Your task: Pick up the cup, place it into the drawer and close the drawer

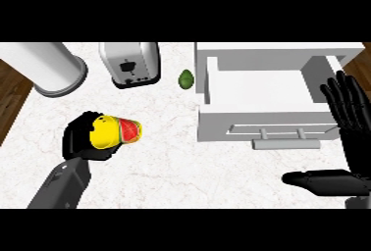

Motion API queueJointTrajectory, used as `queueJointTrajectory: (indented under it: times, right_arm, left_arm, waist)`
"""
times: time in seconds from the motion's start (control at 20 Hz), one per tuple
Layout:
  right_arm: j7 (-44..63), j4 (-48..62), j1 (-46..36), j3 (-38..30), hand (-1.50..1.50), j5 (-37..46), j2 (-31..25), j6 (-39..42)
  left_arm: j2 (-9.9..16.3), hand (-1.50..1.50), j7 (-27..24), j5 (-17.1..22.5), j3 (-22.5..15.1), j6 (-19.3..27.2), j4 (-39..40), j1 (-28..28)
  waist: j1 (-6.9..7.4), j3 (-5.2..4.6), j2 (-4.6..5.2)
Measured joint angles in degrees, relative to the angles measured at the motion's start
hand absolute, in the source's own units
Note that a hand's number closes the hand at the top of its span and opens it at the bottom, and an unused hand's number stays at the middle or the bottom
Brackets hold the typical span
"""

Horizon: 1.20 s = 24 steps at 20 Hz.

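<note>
Holding the cup [119, 131] on its side, the left hand [85, 137] sits at the left of the bench [181, 162], fingers curled round the yellow body. The cup's red end points right, toward the drawer [261, 93], and pokes out past the fingers. Cup appears raised off the bench; contact underneath cannot be confirmed. Grey left forearm runs down to the lower left edge.

Drawer: white, pulled open, at upper right of the bench. Interior visible, nothing seen in it. Front panel faces the lower edge of the view, with a bar handle [284, 132] across it. Cup is well apart from the drawer, to its left and slightly lower in the view.

Right hand [348, 127]: at the right edge, just beside the drawer's right front corner. Fingers straight and pointing up, thumb stretched out to the left below the drawer front. It grasps nothing.

Other items on the bench: a toaster [130, 63] at top centre-left, a white cylindrical canister [47, 66] at top left, a small green fruit [186, 79] between the toaster and the drawer, near the drawer's left wall.
</note>
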Motion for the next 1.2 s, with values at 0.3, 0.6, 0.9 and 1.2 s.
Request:
queueJointTrajectory:
  times: [0.3,0.6,0.9,1.2]
  right_arm:
    - [0.04,-0.14,0.27,-1.01,-1.5,-0.1,-0.3,-0.06]
    - [-0.8,0.64,0.72,-1.11,-1.5,0.59,0.02,-0.29]
    - [0.61,-0.08,0.47,-2.62,-1.5,-1.1,-0.84,0.41]
    - [-0.16,0.44,0.8,-2.34,-1.5,-0.86,-0.37,0.64]
  left_arm:
    - [-1.46,1.5,3.07,0.34,-2.49,0.66,-7.28,-1.62]
    - [-4.31,1.5,10.31,0.05,-6.12,5.73,-18.99,-6.04]
    - [-8.29,1.5,21.0,-0.44,-10.52,11.86,-30.78,-9.95]
    - [-10.03,1.5,31.33,0.66,-18.47,21.12,-37.18,-15.56]
  waist:
    - [0.6,0.1,-0.28]
    - [1.15,0.17,-0.54]
    - [1.01,0.17,-0.54]
    - [0.5,0.15,-0.41]
